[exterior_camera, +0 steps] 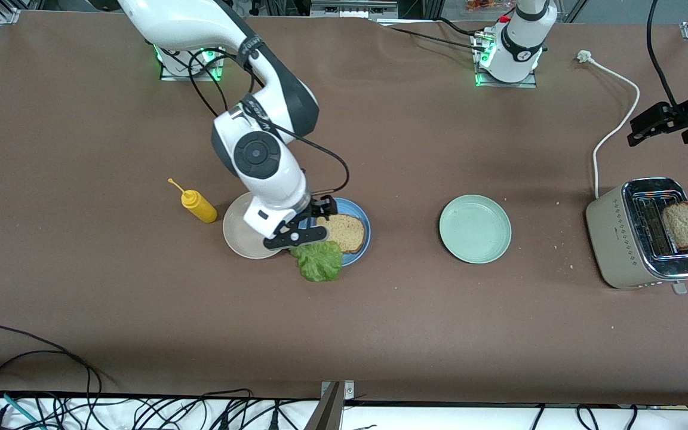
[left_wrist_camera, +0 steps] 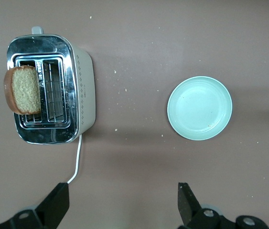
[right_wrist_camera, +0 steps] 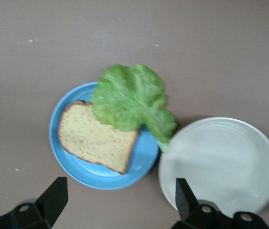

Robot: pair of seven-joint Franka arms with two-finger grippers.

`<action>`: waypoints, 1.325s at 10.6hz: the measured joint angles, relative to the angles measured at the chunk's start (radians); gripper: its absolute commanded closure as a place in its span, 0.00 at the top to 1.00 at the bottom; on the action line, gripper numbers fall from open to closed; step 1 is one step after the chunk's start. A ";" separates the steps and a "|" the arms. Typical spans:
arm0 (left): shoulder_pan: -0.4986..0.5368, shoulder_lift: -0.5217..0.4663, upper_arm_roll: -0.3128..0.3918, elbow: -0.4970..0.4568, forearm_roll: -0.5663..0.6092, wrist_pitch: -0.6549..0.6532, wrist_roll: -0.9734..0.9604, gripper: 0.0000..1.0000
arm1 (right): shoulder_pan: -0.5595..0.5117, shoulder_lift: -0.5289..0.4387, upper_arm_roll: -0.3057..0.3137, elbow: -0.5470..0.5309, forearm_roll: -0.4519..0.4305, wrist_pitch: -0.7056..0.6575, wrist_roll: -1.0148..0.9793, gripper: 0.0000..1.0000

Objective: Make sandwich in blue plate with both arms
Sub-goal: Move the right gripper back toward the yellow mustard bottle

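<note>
The blue plate holds one brown bread slice. A ruffled green lettuce leaf lies over the plate's rim nearest the front camera, partly on the table. In the right wrist view the lettuce overlaps a corner of the bread on the blue plate. My right gripper hangs open and empty over the meeting edges of the blue and beige plates. A second bread slice stands in the toaster. My left gripper is open and empty in the air near the toaster.
A beige plate touches the blue plate, with a yellow squeeze bottle beside it. A pale green plate sits mid-table and also shows in the left wrist view. The toaster's white cord runs toward the table's far edge.
</note>
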 measured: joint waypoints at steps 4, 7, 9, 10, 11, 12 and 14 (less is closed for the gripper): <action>0.003 0.000 0.003 0.000 0.000 0.000 0.000 1.00 | -0.147 -0.061 -0.076 0.000 -0.001 -0.231 -0.181 1.00; 0.004 0.001 0.003 0.000 0.000 0.000 0.000 1.00 | -0.270 -0.095 -0.141 -0.003 0.002 -0.361 -0.500 1.00; 0.004 0.001 0.003 0.000 0.000 0.000 0.000 1.00 | -0.357 -0.112 -0.153 -0.030 0.007 -0.387 -0.731 1.00; 0.004 0.001 0.003 0.000 0.000 0.000 0.000 1.00 | -0.415 -0.112 -0.156 -0.053 0.043 -0.387 -0.859 1.00; 0.004 0.001 0.003 0.000 0.000 0.000 0.000 1.00 | -0.474 -0.111 -0.157 -0.078 0.081 -0.384 -0.990 1.00; 0.004 0.001 0.003 0.000 0.000 0.000 0.000 1.00 | -0.529 -0.108 -0.158 -0.101 0.117 -0.381 -1.115 1.00; 0.004 0.001 0.004 0.000 0.000 0.000 0.000 1.00 | -0.600 -0.091 -0.157 -0.146 0.185 -0.352 -1.326 1.00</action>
